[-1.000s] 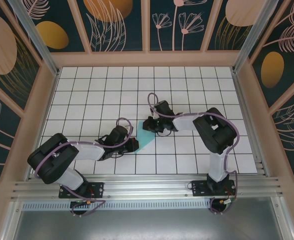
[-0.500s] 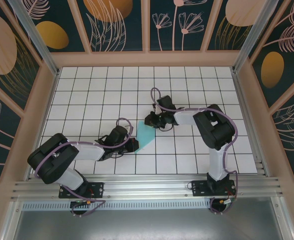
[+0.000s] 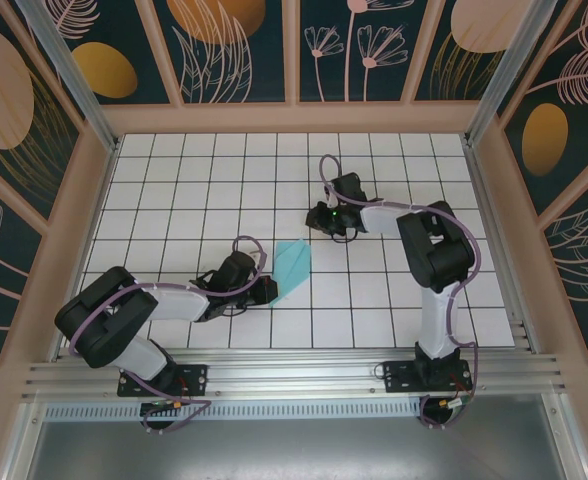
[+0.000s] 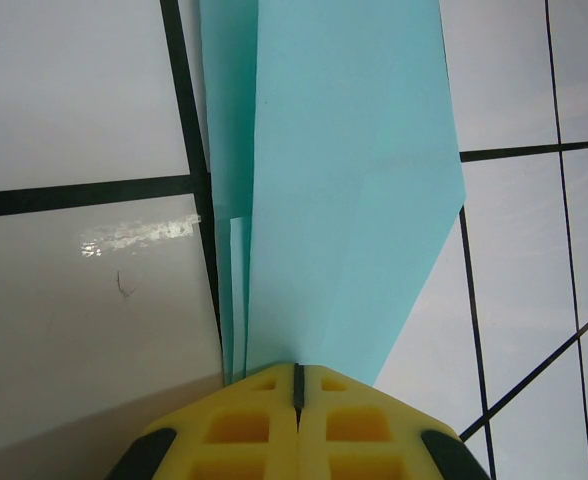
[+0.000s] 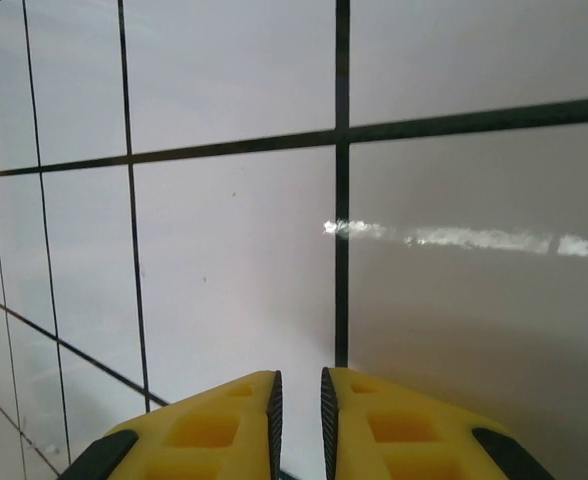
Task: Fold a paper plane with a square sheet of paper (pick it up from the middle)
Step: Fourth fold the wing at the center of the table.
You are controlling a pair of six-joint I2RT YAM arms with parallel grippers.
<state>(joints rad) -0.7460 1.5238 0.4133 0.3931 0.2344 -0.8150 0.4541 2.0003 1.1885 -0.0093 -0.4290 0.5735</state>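
Note:
The square sheet of paper is now a creased, layered turquoise dart, the paper plane [image 3: 292, 265], lying on the white tiles in the middle of the table. My left gripper [image 3: 270, 290] is shut on its near, narrow end. In the left wrist view the paper plane [image 4: 344, 190] widens away from the closed yellow fingertips of the left gripper [image 4: 297, 370], with thin folded layers along its left edge. My right gripper [image 3: 318, 217] hovers less than a tile behind and to the right of the paper. In its wrist view the right gripper [image 5: 299, 385] is slightly open over bare tile, holding nothing.
The white tiled floor [image 3: 194, 180] is boxed in by wooden walls with an aluminium rail [image 3: 274, 375] along the near edge. The right arm's elbow [image 3: 429, 250] sits bulky on the right side. Free tiles lie to the left and at the back.
The right gripper has come off the paper's far end and drawn away to the back and a little right by about one tile, its jaws parting slightly. The left gripper stays shut on the paper.

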